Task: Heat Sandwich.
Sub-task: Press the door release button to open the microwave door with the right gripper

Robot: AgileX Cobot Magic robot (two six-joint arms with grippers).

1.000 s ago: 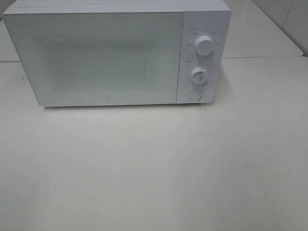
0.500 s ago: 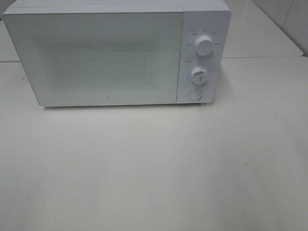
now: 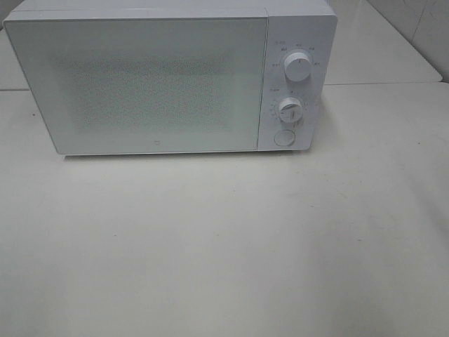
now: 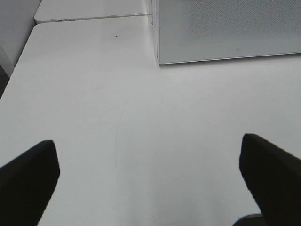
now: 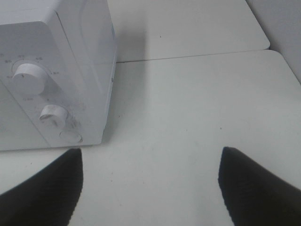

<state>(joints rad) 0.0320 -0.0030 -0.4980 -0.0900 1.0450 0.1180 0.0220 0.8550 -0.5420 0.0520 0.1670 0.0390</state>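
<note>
Table (image 3: 224, 246): off-white and matte, filling the whole foreground of the high view. A seam runs to a second slab behind it.

Microwave (image 3: 168, 77): white, standing at the far side of the table with its front to the camera. The door (image 3: 140, 84) is closed; its speckled window panel gives no view inside. The control strip is on the right of the front.

Left hand (image 4: 146, 143): released, with dark fingers (image 4: 28, 183) spread wide above bare table. It grasps nothing. The microwave's lower door corner lies ahead of it, well apart.

Right hand (image 5: 150, 155): also released, fingers (image 5: 254, 188) apart over bare table and grasping nothing. It is near the microwave's control-side corner, not touching.

Controls, top to bottom: upper dial (image 3: 297, 69), lower dial (image 3: 289, 110), round button (image 3: 283, 137). The markings around the dials are too small to read.

Sandwich: it shows in no view, so its place cannot be told.
</note>
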